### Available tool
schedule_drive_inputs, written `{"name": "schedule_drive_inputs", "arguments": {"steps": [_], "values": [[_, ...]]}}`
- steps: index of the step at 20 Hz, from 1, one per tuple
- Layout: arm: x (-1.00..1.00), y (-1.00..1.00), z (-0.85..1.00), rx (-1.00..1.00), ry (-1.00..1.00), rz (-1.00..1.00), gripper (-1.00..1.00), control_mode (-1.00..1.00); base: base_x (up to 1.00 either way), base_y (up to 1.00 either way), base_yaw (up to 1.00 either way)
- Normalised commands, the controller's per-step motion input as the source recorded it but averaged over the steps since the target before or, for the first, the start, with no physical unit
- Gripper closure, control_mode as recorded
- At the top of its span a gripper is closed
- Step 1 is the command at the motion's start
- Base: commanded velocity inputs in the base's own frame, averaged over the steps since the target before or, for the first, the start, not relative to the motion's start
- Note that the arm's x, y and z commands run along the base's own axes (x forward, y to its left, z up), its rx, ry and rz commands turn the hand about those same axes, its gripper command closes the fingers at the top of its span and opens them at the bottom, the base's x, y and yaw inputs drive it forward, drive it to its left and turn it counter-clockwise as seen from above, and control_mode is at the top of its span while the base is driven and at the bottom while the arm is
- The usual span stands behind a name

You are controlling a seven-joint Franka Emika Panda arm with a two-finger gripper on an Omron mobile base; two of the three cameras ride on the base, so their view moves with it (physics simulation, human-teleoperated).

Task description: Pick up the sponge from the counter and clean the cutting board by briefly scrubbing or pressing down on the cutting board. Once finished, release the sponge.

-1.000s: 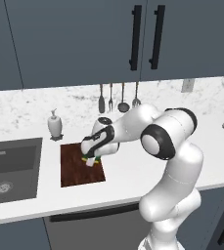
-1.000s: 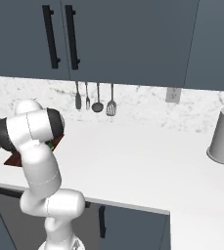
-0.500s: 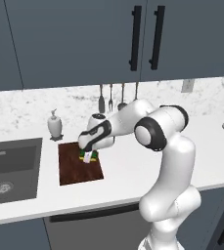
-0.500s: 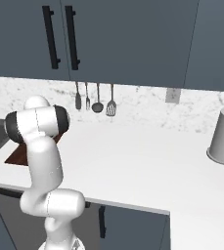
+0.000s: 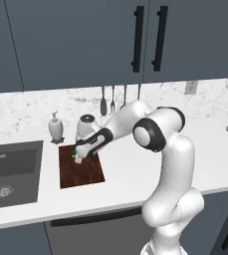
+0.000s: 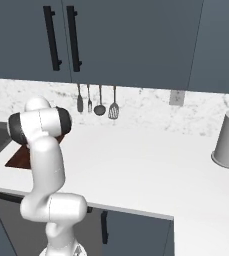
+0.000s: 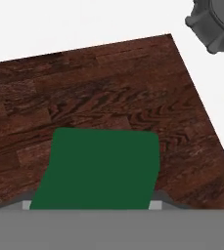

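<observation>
The sponge (image 7: 101, 168) has a dark green top. The cutting board (image 7: 108, 97) is dark reddish-brown with wood grain. The counter (image 5: 135, 169) is white, lightly marbled. The sink basin (image 5: 11, 172), at 9 o'clock, is dark grey.
</observation>
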Motion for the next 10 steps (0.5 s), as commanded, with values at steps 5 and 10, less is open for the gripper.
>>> {"name": "schedule_drive_inputs", "arguments": {"steps": [5,10], "values": [[-0.32,-0.05,-1.0,0.07,-0.07,-0.09,1.0,-1.0,0.0,0.0,0.0],[-0.32,0.0,-0.31,0.3,0.0,-0.08,1.0,-1.0,0.0,0.0,0.0]]}}
